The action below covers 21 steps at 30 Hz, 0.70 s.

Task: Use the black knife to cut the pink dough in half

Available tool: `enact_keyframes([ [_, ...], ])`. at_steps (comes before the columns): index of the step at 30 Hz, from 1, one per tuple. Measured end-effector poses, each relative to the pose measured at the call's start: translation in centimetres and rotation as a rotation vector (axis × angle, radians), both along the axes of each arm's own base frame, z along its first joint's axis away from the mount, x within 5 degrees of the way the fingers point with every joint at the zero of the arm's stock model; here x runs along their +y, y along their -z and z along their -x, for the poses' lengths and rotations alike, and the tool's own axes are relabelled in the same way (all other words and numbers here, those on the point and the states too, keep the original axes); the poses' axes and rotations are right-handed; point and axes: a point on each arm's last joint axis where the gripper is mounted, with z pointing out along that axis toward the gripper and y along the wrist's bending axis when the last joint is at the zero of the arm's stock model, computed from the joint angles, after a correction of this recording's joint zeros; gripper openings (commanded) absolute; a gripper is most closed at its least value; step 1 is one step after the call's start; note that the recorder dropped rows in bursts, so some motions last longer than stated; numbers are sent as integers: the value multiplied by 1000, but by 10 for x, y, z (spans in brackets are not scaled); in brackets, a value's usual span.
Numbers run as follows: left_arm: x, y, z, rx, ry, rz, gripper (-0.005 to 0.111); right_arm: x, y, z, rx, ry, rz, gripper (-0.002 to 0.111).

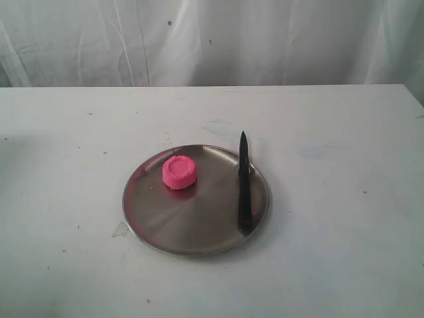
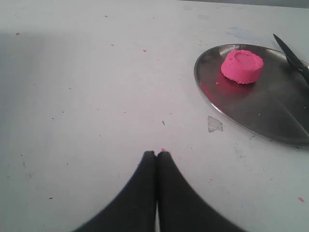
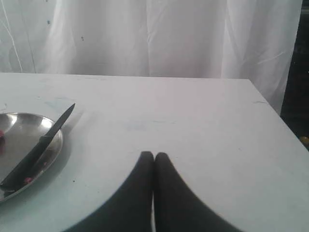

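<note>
The pink dough (image 1: 179, 171) is one whole round puck on the left part of a round steel plate (image 1: 192, 228). The black knife (image 1: 244, 183) lies along the plate's right side, its tip past the far rim. Neither arm shows in the exterior view. In the left wrist view the dough (image 2: 242, 66) and plate (image 2: 270, 113) lie well off from my left gripper (image 2: 156, 154), which is shut and empty over bare table. My right gripper (image 3: 154, 155) is shut and empty too, with the knife (image 3: 36, 150) and plate (image 3: 54, 145) off to one side.
The plate stands on a white table (image 1: 331, 199) speckled with small pink crumbs. A white curtain (image 1: 212, 40) hangs behind the far edge. The table's corner and a dark gap beyond it (image 3: 294, 96) show in the right wrist view.
</note>
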Motion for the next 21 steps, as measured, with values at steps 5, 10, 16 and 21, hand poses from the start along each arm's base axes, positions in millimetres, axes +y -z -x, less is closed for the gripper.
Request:
enact_keyframes([
  [5,0,0,0,0,0,0,0,0,0,0,0,0,0,0],
  [10,0,0,0,0,0,0,0,0,0,0,0,0,0,0],
  [16,0,0,0,0,0,0,0,0,0,0,0,0,-2,0],
  [21,0,0,0,0,0,0,0,0,-3,0,-29,3,-22,0],
])
